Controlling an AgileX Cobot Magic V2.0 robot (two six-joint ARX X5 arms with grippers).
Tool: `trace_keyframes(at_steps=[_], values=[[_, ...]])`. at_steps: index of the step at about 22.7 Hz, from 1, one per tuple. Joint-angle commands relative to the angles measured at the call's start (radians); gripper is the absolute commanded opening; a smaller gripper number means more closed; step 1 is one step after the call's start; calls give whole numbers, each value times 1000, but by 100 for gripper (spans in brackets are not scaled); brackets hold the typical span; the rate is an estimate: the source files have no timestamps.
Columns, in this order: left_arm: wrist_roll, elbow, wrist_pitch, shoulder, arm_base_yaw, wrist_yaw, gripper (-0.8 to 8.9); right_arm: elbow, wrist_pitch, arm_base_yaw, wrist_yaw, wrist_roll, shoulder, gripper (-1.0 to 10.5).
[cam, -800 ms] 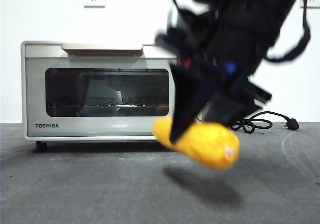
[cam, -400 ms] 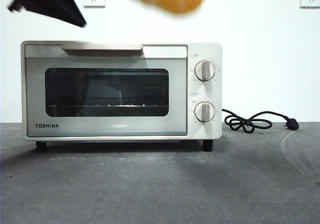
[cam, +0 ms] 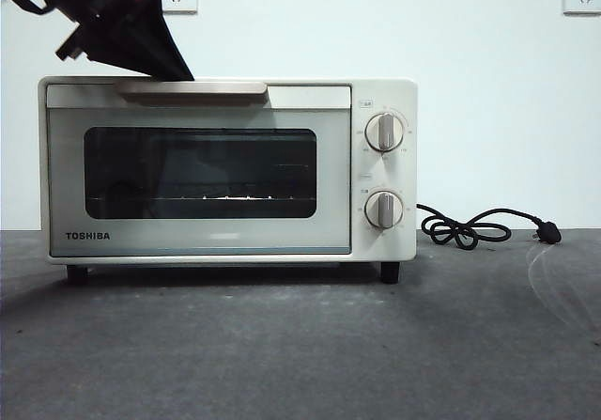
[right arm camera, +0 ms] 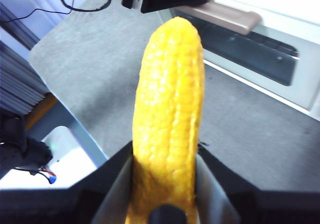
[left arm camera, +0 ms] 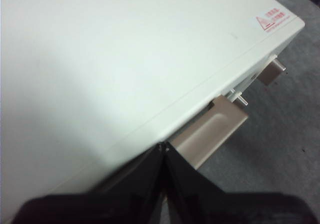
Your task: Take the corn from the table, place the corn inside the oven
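In the front view the bare grey table (cam: 300, 345) lies nearest, with the oven (cam: 225, 171) standing on it, door closed, two knobs (cam: 384, 132) at its right side. A black cord (cam: 479, 227) trails on the table just beside the oven. The left gripper (cam: 174, 68) comes in at the top corner, its dark tip touching or just above the door handle (cam: 192, 88); the left wrist view shows its jaws pressed together into one point at the oven's top edge, beside the handle (left arm camera: 210, 131). The right gripper (right arm camera: 165, 184) is out of the front view. Its jaws pinch the corn (right arm camera: 170, 119) by its lower end, the cob held lengthwise above the table in front of the oven (right arm camera: 280, 48).
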Motion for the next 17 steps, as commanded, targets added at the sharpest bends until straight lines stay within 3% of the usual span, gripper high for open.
trace_keyframes(at_steps=[1,17], values=[[-6,-1,-28,13,-6,-4,-5,12,-3,0,26,0,-8,-12],[47,-1,-406,11,-70,-3,-5,17,1,0,83,-26,-14,-12]])
